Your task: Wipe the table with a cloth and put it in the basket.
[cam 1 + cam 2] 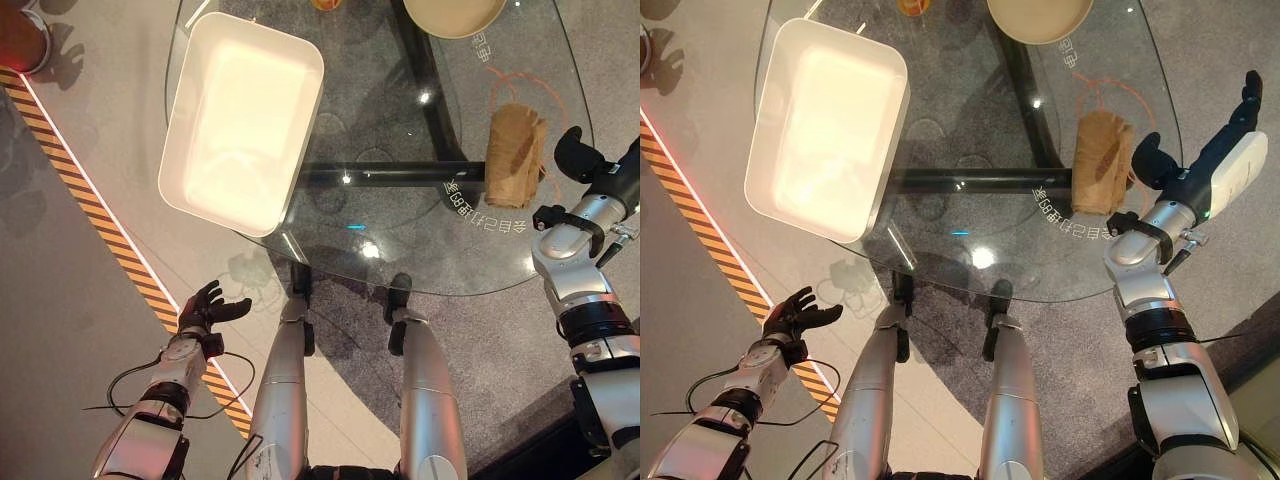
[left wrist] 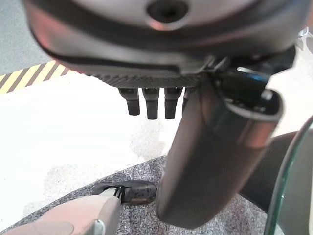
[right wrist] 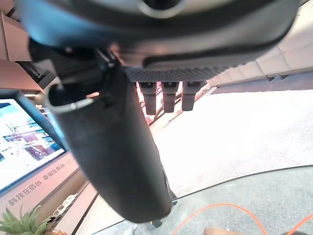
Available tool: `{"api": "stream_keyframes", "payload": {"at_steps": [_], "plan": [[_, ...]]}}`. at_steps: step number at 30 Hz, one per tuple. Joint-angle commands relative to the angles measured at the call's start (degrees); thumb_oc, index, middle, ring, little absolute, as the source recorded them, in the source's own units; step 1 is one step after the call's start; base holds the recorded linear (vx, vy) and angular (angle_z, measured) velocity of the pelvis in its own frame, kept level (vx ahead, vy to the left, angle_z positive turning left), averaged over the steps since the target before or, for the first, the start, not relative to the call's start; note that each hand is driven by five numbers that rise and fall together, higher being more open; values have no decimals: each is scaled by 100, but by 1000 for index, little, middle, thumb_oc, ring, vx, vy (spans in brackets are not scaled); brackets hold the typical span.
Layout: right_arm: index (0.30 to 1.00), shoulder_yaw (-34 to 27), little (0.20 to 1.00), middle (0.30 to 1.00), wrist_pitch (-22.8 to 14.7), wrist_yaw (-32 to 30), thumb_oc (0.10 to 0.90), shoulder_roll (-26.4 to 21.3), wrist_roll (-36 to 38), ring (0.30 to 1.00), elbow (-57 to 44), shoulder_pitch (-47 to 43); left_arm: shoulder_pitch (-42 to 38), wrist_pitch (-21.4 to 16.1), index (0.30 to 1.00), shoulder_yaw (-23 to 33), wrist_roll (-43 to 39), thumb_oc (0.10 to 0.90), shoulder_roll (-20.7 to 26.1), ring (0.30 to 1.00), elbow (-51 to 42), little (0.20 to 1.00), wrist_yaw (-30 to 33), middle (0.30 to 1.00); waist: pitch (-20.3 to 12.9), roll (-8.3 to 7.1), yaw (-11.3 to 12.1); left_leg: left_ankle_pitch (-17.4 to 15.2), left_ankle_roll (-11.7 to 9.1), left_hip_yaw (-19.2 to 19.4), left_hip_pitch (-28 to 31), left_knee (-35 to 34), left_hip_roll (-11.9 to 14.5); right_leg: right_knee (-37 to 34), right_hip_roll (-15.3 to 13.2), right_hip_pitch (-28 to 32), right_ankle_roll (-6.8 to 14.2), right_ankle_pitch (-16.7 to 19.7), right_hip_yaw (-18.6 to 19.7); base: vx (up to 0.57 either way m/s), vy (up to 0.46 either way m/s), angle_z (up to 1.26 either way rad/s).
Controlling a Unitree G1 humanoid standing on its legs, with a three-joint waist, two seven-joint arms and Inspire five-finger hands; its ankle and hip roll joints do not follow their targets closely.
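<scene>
A crumpled brown cloth [image 1: 515, 150] lies on the round glass table [image 1: 400, 230] near its right edge. My right hand [image 1: 1225, 150] hovers just to the right of the cloth, apart from it. It is open, with straight fingers [image 3: 164, 98] and the thumb [image 1: 1150, 155] pointing toward the cloth. The white rectangular basket [image 1: 240, 120] sits empty on the table's left side, overhanging the edge. My left hand [image 1: 205, 305] hangs at about table height, left of the table, open and holding nothing, its fingers [image 2: 146, 103] relaxed.
A beige bowl [image 1: 455, 15] stands at the table's far edge, and a small orange thing [image 1: 325, 3] shows beside it. An orange cable loop [image 1: 530, 85] shows around the cloth. A yellow-black hazard stripe [image 1: 90, 210] runs across the floor on the left.
</scene>
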Motion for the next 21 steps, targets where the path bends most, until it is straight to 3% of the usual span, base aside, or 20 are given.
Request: {"api": "stream_keyframes", "payload": {"at_steps": [1,15,21], "plan": [[900,92,900,900,-151,-121,800,-298,-232,900,-407,-190,427,-164,900,200,-39,800,33,900,167,900,228,900,-135,25,-109,-702,147,48,70,472,-292,-545,55,241,53,239,-339,0,0,0],[900,508,900,900,-190,547,800,-21,362,900,-89,-537,377,-125,900,84,71,800,-67,900,162,900,283,900,-135,94,-22,-676,145,69,104,429,-345,-542,27,247,28,241,-379,1,2,-1],[900,659,900,900,-42,866,800,176,696,900,5,-670,349,-84,900,45,99,800,-132,900,158,900,312,900,-135,120,15,-667,141,84,140,421,-352,-493,19,259,6,213,-401,0,0,0]]}}
